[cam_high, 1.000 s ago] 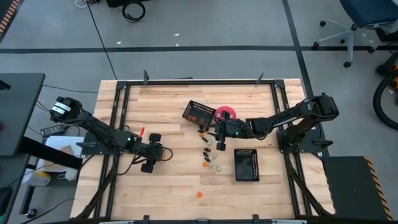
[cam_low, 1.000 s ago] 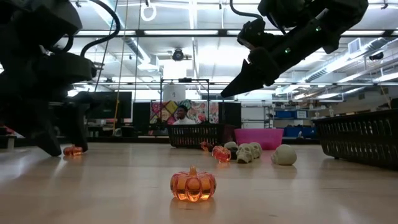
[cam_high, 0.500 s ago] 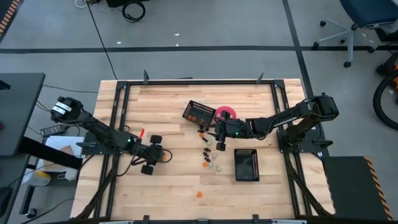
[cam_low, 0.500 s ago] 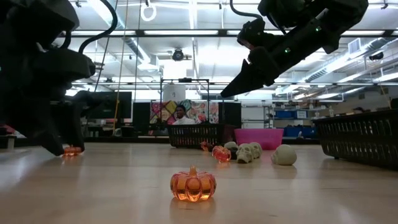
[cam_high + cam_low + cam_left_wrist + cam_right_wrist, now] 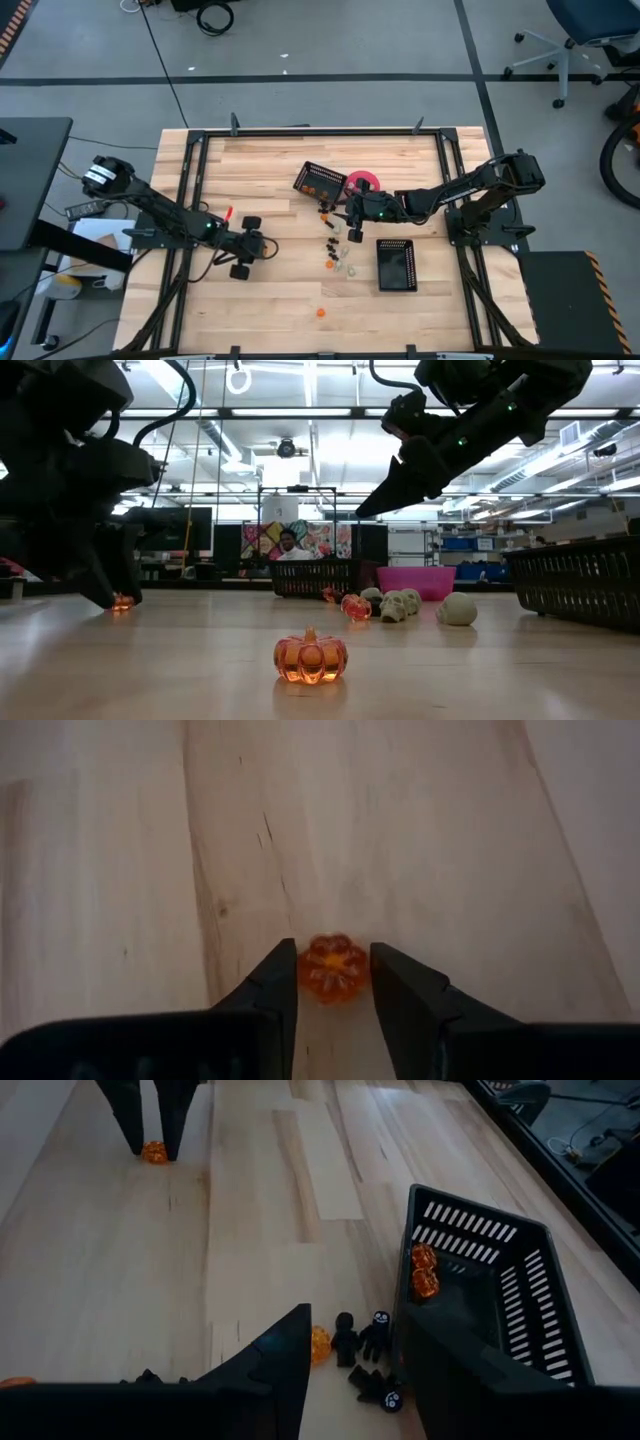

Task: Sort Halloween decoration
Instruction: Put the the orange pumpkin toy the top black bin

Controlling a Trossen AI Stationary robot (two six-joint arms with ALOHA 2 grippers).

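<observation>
High view: the left gripper (image 5: 245, 262) is low over the bare left-centre of the desk (image 5: 270, 300). The right gripper (image 5: 352, 229) hangs near the desk's middle, beside a tilted mesh basket (image 5: 320, 181) and the pink bowl (image 5: 362, 183). A second mesh basket (image 5: 396, 264) lies toward the right edge. Scattered trinkets (image 5: 333, 248) sit between the baskets, and a lone orange pumpkin (image 5: 321, 311) lies near the front edge.

Low view: the lone orange pumpkin (image 5: 311, 656) stands closest. Pale skulls (image 5: 400, 605) cluster before the pink bowl (image 5: 416, 581). The left gripper's fingers (image 5: 100, 582) reach the desk at a small pumpkin (image 5: 121, 601).

Left wrist view: the left gripper (image 5: 334, 970) has its fingers around the small pumpkin (image 5: 333, 967), flanking it closely on the wood; whether they press it I cannot tell.

Right wrist view: the right gripper (image 5: 350, 1342) is spread, holding nothing. Black figures (image 5: 362, 1337) and an orange piece (image 5: 319, 1344) lie beside the tilted mesh basket (image 5: 500, 1280), which holds two orange pumpkins (image 5: 424, 1270).
</observation>
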